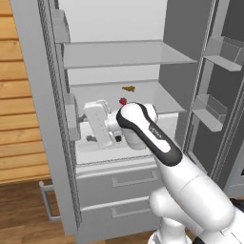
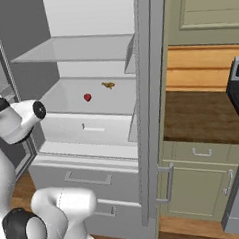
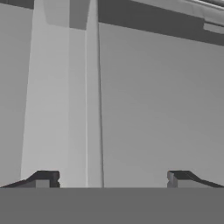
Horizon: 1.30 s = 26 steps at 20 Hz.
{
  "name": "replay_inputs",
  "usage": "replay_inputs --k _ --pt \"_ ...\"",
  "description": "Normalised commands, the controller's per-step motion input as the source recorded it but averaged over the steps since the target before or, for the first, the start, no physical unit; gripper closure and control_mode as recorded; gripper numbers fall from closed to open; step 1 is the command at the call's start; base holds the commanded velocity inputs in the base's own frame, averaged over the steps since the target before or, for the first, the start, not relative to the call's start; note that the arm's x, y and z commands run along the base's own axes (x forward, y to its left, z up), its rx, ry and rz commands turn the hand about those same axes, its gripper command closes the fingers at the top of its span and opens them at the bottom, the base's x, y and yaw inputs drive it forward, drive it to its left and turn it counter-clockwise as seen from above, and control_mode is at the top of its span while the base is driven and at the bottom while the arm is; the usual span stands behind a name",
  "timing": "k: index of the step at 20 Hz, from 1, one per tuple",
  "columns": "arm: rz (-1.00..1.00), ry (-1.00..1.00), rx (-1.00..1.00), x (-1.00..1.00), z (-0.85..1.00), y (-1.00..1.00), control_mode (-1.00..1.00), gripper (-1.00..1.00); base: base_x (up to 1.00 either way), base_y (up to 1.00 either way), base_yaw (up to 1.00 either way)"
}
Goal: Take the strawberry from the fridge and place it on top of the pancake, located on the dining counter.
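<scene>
I have the fridge (image 1: 43, 95) open in front of me, both doors swung wide, and I take that as the first step done. Working across from its left wall: my gripper (image 1: 90, 139) sits low outside the fridge, in front of its left side and down at the level of the white bin under the middle shelf. In the hand view the two fingertips (image 3: 46, 177) stand wide apart with nothing between them, looking at plain grey fridge panelling, so the jaws are released and empty.

A little further right and higher, the strawberry (image 1: 123, 101) lies on the middle shelf of the fridge, near the shelf's front edge, above and to the right of my gripper and not touching it. Right of the strawberry and deeper on the same shelf is a small yellowish-brown scrap (image 1: 128, 88), apart from the berry.

So, as I judge it, the pick has not yet happened. What remains is nearly everything: bring the open jaws up to the shelf and around the strawberry, close, draw it out of the fridge, drive to the dining counter and set it on the pancake.
</scene>
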Motion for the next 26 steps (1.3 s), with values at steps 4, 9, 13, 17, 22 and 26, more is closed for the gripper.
replay_inputs --k 4,9,13,17,22,26 --pt "0.02 0.01 0.00 -0.02 0.00 0.12 -1.00 -1.00 0.00 0.00 0.00" --pt "-0.03 0.00 -0.01 -0.09 0.03 -0.37 -1.00 -1.00 0.00 0.00 0.00" --pt "-0.18 0.01 -0.20 0.00 0.02 -0.98 -1.00 -1.00 0.00 0.00 0.00" --pt "-0.17 0.00 -0.58 0.00 0.00 -1.00 -1.00 -1.00 0.00 0.00 0.00" --pt "-0.06 0.00 -0.78 0.05 -0.06 -1.00 -1.00 -1.00 0.00 0.00 0.00" --pt "0.00 0.04 -0.82 0.06 -0.33 -1.00 -1.00 -1.00 0.00 0.00 0.00"
